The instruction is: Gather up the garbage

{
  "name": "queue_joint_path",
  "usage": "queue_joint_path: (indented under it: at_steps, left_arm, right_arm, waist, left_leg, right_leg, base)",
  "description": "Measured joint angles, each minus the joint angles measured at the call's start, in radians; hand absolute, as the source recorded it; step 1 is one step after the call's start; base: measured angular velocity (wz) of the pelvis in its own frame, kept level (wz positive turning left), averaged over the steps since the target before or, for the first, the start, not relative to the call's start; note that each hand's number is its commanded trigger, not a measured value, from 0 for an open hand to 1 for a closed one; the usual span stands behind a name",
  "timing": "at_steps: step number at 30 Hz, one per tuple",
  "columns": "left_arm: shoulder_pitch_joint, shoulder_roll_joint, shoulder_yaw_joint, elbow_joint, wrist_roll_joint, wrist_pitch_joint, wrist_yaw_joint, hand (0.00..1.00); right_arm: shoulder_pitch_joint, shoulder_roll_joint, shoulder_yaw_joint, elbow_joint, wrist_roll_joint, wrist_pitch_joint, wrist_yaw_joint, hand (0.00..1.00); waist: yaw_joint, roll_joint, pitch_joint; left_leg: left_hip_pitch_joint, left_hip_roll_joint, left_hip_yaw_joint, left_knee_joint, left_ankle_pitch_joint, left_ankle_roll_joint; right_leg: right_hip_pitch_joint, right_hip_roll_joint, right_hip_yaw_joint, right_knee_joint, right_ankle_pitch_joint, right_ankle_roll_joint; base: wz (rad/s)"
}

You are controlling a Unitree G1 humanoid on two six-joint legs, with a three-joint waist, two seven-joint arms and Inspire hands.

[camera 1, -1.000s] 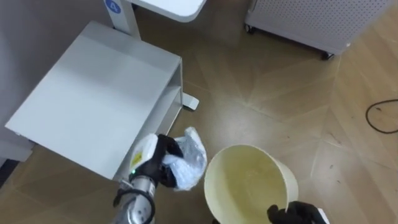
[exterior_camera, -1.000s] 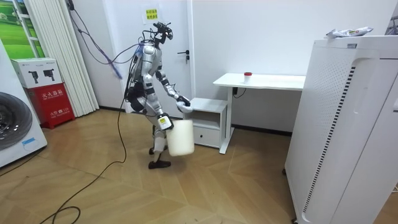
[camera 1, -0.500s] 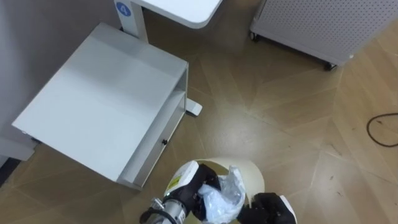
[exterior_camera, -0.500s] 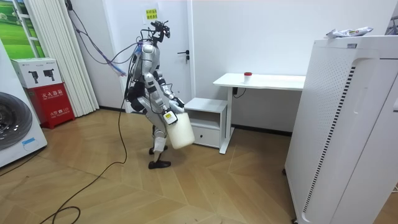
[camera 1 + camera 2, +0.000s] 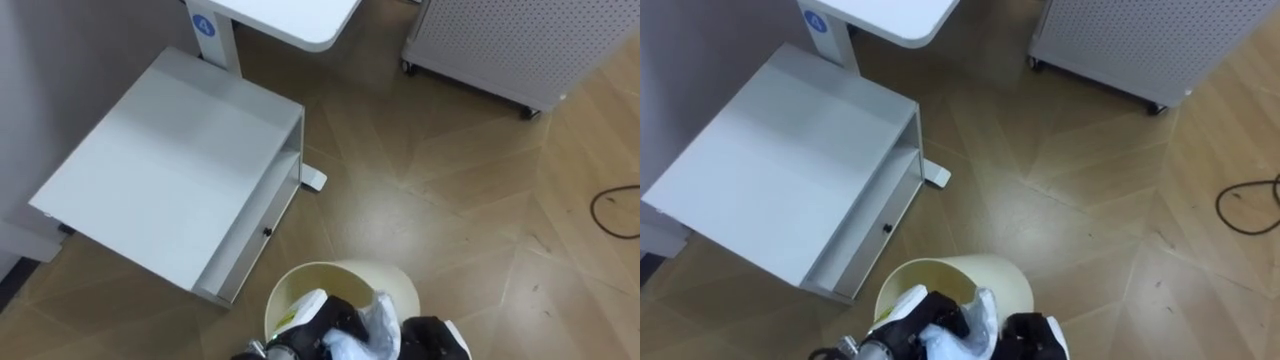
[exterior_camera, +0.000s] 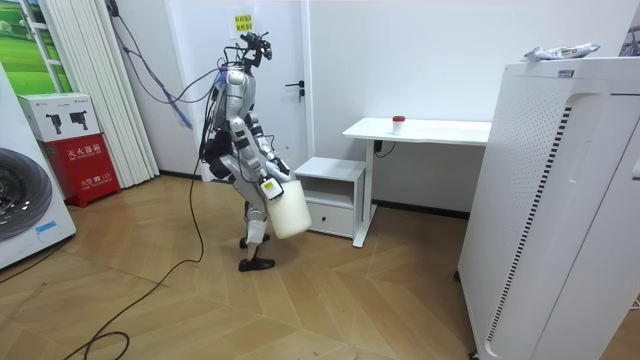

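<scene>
A crumpled white plastic bag (image 5: 368,322) is in my left hand (image 5: 312,318), whose fingers are curled round it, right over the mouth of a cream bin (image 5: 300,283). My right hand (image 5: 436,338) is a dark shape at the bin's near right rim and holds the bin up. The room view shows me standing next to the low white cabinet with the bin (image 6: 287,210) carried off the floor at about knee height. How far the bag reaches into the bin is hidden by the hands.
A low white cabinet (image 5: 170,170) with an open shelf stands to my left, under the corner of a white desk (image 5: 290,15). A white perforated unit on wheels (image 5: 510,40) stands ahead on the right. A dark cable (image 5: 612,205) lies on the wooden floor at far right.
My left hand carried the bag from beside the bin to over its mouth, and the bin came up closer to my body. The view has shifted slightly.
</scene>
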Motion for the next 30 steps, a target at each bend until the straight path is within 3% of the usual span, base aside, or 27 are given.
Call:
queue_joint_path:
  at_steps: [4, 20, 30]
  left_arm:
    - [0.007, 0.000, -0.006, 0.000, 0.002, 0.000, -0.009, 0.00]
    - [0.046, 0.017, -0.035, 0.027, 0.073, 0.000, -0.004, 0.00]
    - [0.062, 0.030, -0.035, 0.028, 0.073, 0.000, -0.004, 0.00]
  right_arm:
    - [0.006, -0.010, 0.006, -0.004, -0.004, -0.001, 0.000, 1.00]
    - [0.027, -0.036, 0.045, -0.045, -0.005, -0.012, 0.008, 1.00]
    - [0.063, -0.036, 0.049, -0.052, 0.012, -0.018, 0.029, 1.00]
  waist:
    - [0.022, 0.004, -0.0025]
    - [0.054, 0.006, -0.0038]
    - [0.073, 0.007, -0.0135]
  left_leg:
    - [0.003, 0.001, 0.005, -0.005, 0.000, 0.000]
    - [0.001, 0.002, 0.019, -0.018, 0.000, 0.000]
    - [0.006, 0.003, 0.018, -0.017, 0.000, 0.000]
  right_leg:
    - [0.000, 0.000, 0.001, -0.005, 0.000, 0.000]
    - [-0.013, -0.003, 0.001, -0.014, 0.002, -0.003]
    - [-0.006, -0.004, -0.002, -0.016, 0.004, -0.003]
  base:
    - [-0.04]
    - [-0.02]
    - [0.00]
